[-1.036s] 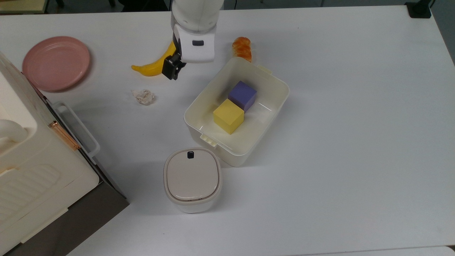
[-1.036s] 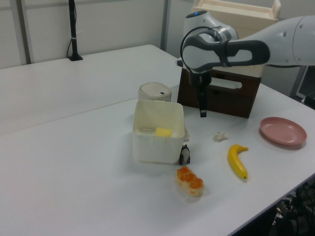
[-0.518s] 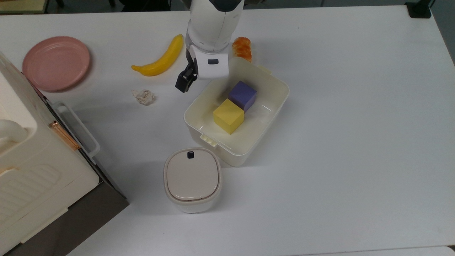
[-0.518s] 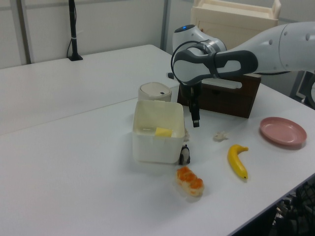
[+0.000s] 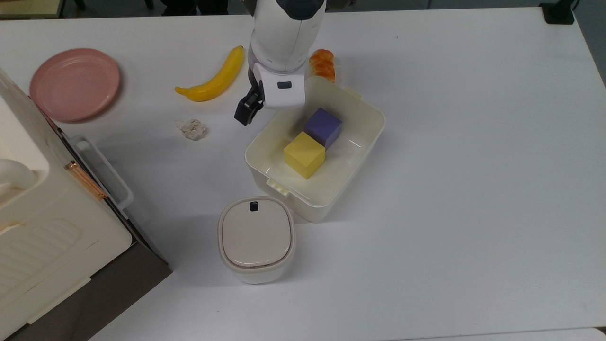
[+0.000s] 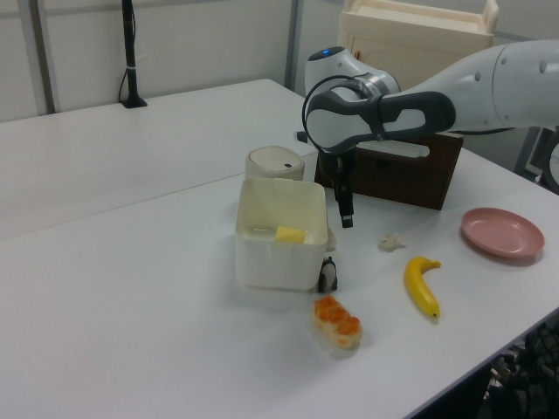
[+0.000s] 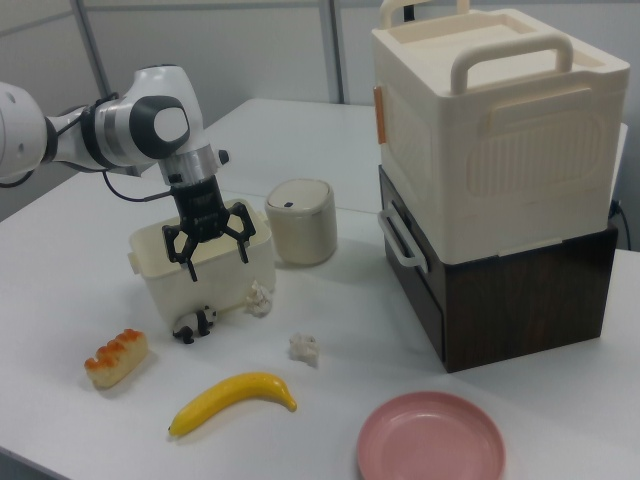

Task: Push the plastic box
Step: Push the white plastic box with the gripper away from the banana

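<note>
Gripper (image 7: 213,243) of the white Panda arm hangs with its black fingers spread wide and nothing between them, as I read it in the right view. In the top view it sits at upper centre (image 5: 247,111), just outside the upper-left wall of the large cream-white rectangular plastic box (image 5: 364,106). I cannot tell whether a finger touches that wall.

The plastic box stands lidless at the centre of the white table (image 5: 473,189), turned at an angle. It holds a purple cube (image 5: 323,127) and a yellow cube (image 5: 304,154), touching one another. In the left view the box (image 6: 278,259) is at centre frame with the gripper (image 6: 346,213) just to its right.

Round about:
- orange bread-like toy (image 5: 323,64) just above the box's upper corner;
- yellow banana (image 5: 213,80) at upper left in the top view;
- small crumpled whitish lump (image 5: 191,129) left of the gripper in the top view;
- square bin with beige lid and black button (image 5: 256,239) close below the box's lower corner;
- small panda figure (image 7: 190,325) by the box's base in the right view.

My judgement on handling: the box looks rigid, thin-walled and light, likely to slide readily on the smooth top and to swivel if pressed near a corner. No grip is needed; I would press flat against the mid-span of the long wall, low down, to avoid tipping.
</note>
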